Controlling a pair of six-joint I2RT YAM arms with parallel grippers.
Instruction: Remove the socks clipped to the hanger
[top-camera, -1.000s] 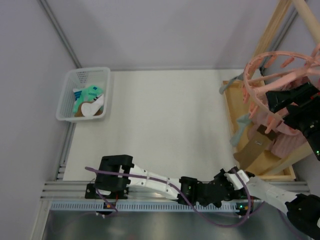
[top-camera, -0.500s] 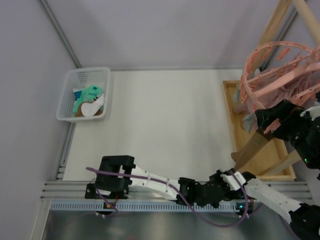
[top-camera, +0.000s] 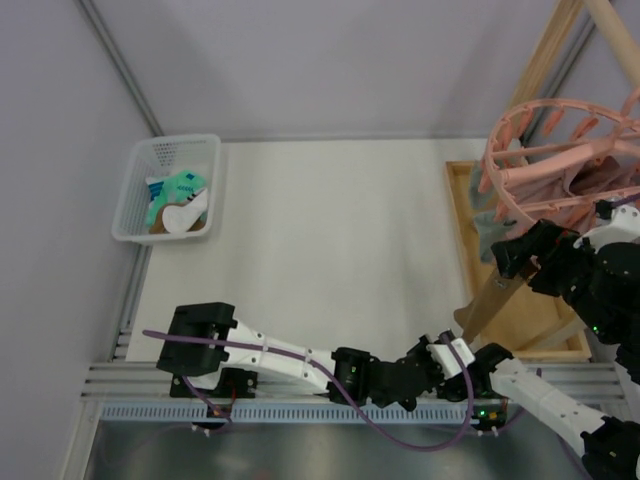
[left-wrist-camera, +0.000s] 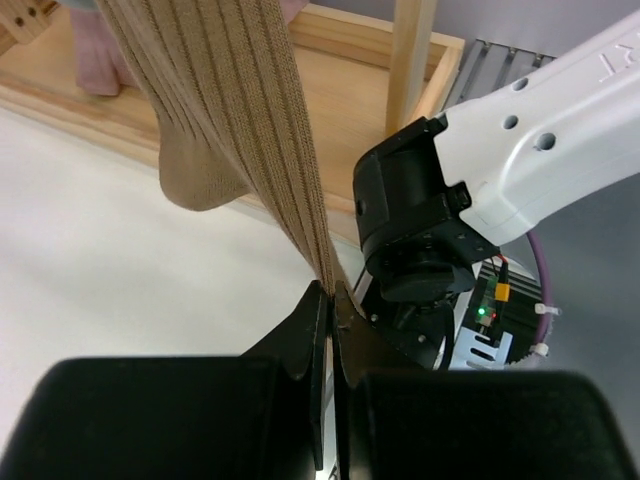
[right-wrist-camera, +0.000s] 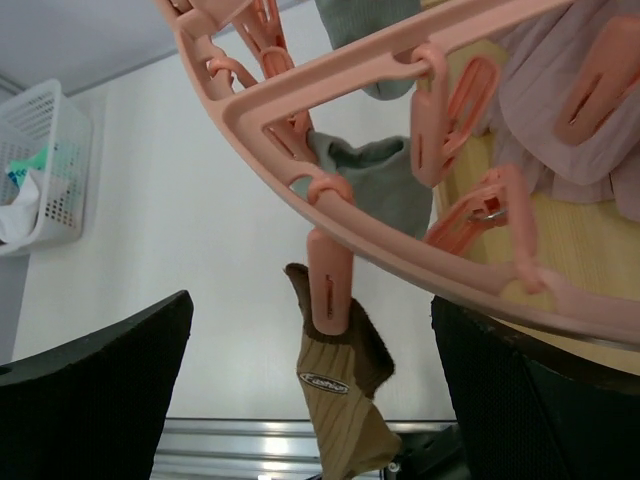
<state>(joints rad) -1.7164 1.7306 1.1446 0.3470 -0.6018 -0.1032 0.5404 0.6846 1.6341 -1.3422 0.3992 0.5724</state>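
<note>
The table (top-camera: 330, 230) is carrying a wooden frame (top-camera: 545, 50) at its far right. The salmon-pink hanger (right-wrist-camera: 400, 225) is hanging from that frame, tilted, with its ring well above the surface.

Both arms are reaching to that side. The left tool (left-wrist-camera: 330, 295) is sitting low by the near edge, pinched tight on the toe end of a brown sock (left-wrist-camera: 230, 120). The right tool (right-wrist-camera: 312, 330) is hovering under the ring with its jaws spread wide and nothing between them, aiming slightly down at the clip and cuff.

The sock is running as one long strip. Its cuff is being held up at the ring by a single clip (right-wrist-camera: 328, 280), and its foot is slanting down and towards the near edge into the left tool. So the sock's long axis is lying almost along the line of pull.

The clip is sitting just ahead of the right tool, roughly centred between its fingers, which makes the right arm the nearer one to the release point. Judging by this, the coming move is turning on the cuff slipping down out of the clip.

A grey-green sock (right-wrist-camera: 385, 185) is dangling from a neighbouring clip, apart from both tools.
</note>
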